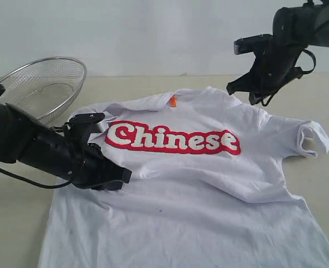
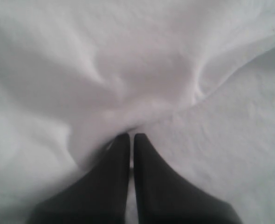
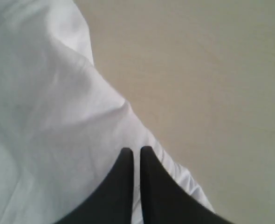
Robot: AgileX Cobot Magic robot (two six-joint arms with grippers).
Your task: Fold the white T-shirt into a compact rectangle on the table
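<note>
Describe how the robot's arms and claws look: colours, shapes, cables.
Both arms are matte black with bulky rounded casings. A thin black cable loops beneath the left arm; a second black cable curves beside the right arm at its wrist. The left claw and right claw each have two smooth black fingers tapering to narrow tips. No markings show.

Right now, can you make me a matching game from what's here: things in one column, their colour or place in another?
1. basket
2. tag
3. left gripper
4. right gripper

A. orange, at the neck of the shirt
B. raised over a shoulder
C. low on the shirt, by the lettering
D. silver mesh, beside the shirt

Pairs: 1-D, 2-A, 3-C, 4-B
</note>
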